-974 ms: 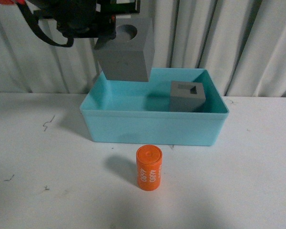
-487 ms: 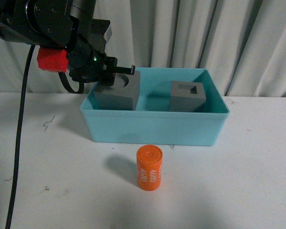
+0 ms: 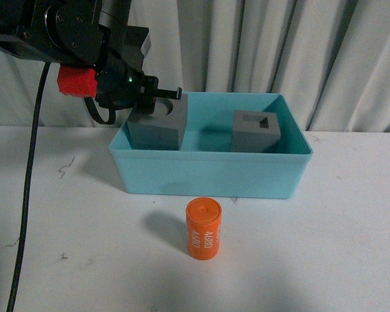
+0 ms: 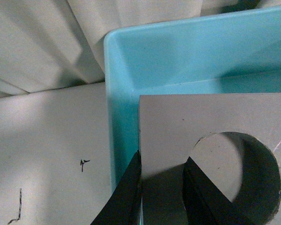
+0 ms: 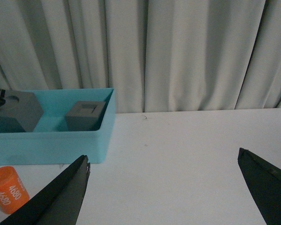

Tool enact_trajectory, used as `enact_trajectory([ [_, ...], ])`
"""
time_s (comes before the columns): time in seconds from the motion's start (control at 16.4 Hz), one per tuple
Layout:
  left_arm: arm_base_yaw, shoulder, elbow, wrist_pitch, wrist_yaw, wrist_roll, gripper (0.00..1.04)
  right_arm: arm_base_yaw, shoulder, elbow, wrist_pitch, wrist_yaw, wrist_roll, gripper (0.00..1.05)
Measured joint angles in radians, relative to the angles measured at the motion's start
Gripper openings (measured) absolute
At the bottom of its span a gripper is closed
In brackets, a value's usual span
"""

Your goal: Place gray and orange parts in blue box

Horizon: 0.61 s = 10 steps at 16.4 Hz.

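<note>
The blue box point(image 3: 208, 175) stands at the back middle of the white table. My left gripper point(image 3: 157, 109) is shut on the gray cube with the round recess point(image 3: 157, 133), holding it low inside the box's left end. In the left wrist view one finger sits outside the cube point(image 4: 178, 122) and the other in its recess, with the left gripper point(image 4: 163, 157) pinching that wall. The gray cube with the rectangular recess point(image 3: 255, 132) rests in the box's right end. The orange cylinder point(image 3: 203, 229) stands upright on the table in front of the box. My right gripper point(image 5: 163, 157) is open over bare table, holding nothing.
A pleated white curtain point(image 3: 325, 58) hangs close behind the box. A black cable point(image 3: 27, 195) drops from the left arm along the left side. In the right wrist view the box point(image 5: 51, 145) and cylinder point(image 5: 8, 190) lie left of the fingers.
The left gripper has brought the round-recess cube down from high above the box into its left end, then shifted it slightly left. The other cube and the cylinder have not moved.
</note>
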Motion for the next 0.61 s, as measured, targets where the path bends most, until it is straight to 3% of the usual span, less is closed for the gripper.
enact_trajectory([
  [0.06,0.002,0.006,0.000,0.002,0.004,0.000,0.40,0.000,0.000,0.000,0.000,0.000,0.000,0.98],
  [0.3,0.023,-0.020,-0.031,-0.018,0.019,-0.044,0.83,0.000,0.000,0.000,0.000,0.000,0.000,0.98],
  [0.37,0.038,-0.110,-0.119,-0.003,0.068,-0.078,0.99,0.000,0.000,0.000,0.000,0.000,0.000,0.98],
  [0.61,0.157,-0.636,-0.485,-0.082,0.314,-0.211,0.98,0.000,0.000,0.000,0.000,0.000,0.000,0.98],
])
